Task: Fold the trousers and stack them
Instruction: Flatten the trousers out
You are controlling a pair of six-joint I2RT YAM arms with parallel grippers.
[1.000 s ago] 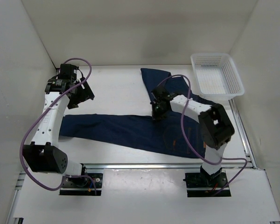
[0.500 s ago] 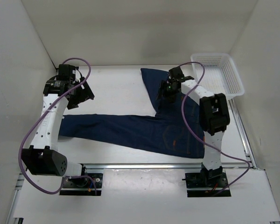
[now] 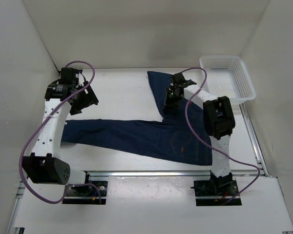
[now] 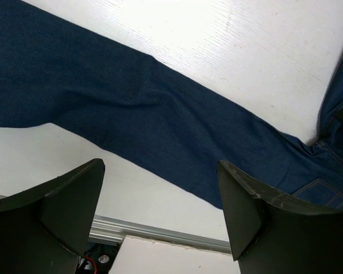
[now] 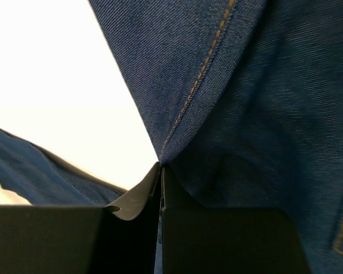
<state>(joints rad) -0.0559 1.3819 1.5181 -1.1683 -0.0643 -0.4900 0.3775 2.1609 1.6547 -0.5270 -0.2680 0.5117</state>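
The dark navy trousers point(image 3: 136, 136) lie flat on the white table. One leg runs left and the other runs toward the back wall. My right gripper point(image 3: 170, 97) is over the inner edge of the far leg, just beyond the crotch. In the right wrist view its jaws point(image 5: 161, 168) are pressed together with the orange-stitched denim edge point(image 5: 263, 85) pinched at the tips. My left gripper point(image 3: 83, 102) hovers open and empty above the left leg's end. In the left wrist view its fingers point(image 4: 160, 211) stand wide apart over the leg point(image 4: 160, 114).
A white mesh basket point(image 3: 219, 59) stands at the back right corner. An aluminium rail point(image 3: 151, 172) runs along the table's near edge. White walls close in the left, back and right sides.
My right gripper has moved from the crotch area away toward the back along the far leg, then slightly left. The left arm has barely moved.
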